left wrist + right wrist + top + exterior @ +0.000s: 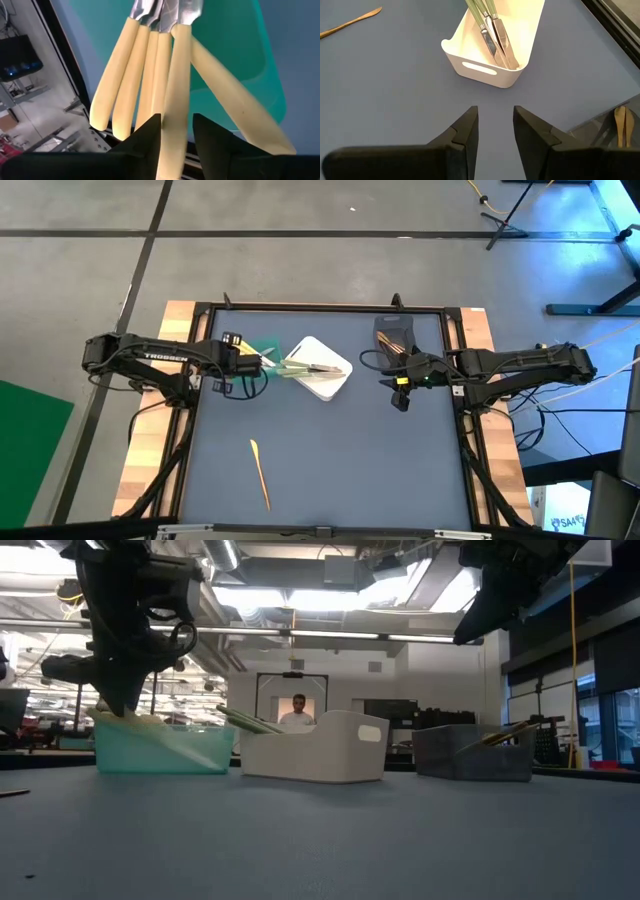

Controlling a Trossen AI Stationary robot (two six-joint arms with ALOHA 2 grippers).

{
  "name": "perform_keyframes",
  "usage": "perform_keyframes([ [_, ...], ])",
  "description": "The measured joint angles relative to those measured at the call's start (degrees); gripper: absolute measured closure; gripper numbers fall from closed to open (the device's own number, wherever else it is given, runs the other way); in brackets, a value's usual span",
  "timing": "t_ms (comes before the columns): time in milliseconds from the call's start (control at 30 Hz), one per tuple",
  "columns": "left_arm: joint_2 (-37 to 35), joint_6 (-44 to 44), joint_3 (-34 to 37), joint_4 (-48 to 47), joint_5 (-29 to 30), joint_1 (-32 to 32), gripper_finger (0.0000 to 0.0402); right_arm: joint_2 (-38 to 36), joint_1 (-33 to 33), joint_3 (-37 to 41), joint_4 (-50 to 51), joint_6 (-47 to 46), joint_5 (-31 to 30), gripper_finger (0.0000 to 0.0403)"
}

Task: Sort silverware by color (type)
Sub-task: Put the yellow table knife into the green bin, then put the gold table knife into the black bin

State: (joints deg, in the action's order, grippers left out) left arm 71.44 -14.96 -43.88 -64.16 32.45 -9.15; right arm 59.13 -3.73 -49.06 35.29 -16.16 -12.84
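My left gripper (pixel 254 361) hangs over the green container (pixel 266 347) and is part open around a pale yellow-handled utensil (pixel 175 100). Several other yellow-handled utensils (pixel 135 75) lie beside that utensil in the container. Green-handled utensils (pixel 487 20) lie in the white container (pixel 485 75). Orange-brown utensils (pixel 621 125) lie in the grey container (pixel 391 330). One orange-brown utensil (pixel 260 472) lies flat on the mat near the front. My right gripper (pixel 496 115) is open and empty above the mat, to the right of the white container. My left gripper has the yellow handle (pixel 172 127) between its two parted fingers, toward the handle's free end. The fingers come from above and lie across the handle. The utensil slopes down into the green container, its metal end (pixel 186 10) lying next to the other utensils' metal ends.
The three containers stand in a row at the back of the mat: green (pixel 160 750), white (pixel 320 750), grey (pixel 470 755). A black frame (pixel 320 308) borders the mat. A person (pixel 298 710) stands far off in the room behind.
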Motion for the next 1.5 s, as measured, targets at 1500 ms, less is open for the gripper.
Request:
perform_keyframes([
  [1500, 0.0, 80.32, -20.85, -0.81, -34.63, 15.62, 0.0276, 0.02, -0.01, 0.02, 0.0, 0.0, 0.75, 0.0292],
])
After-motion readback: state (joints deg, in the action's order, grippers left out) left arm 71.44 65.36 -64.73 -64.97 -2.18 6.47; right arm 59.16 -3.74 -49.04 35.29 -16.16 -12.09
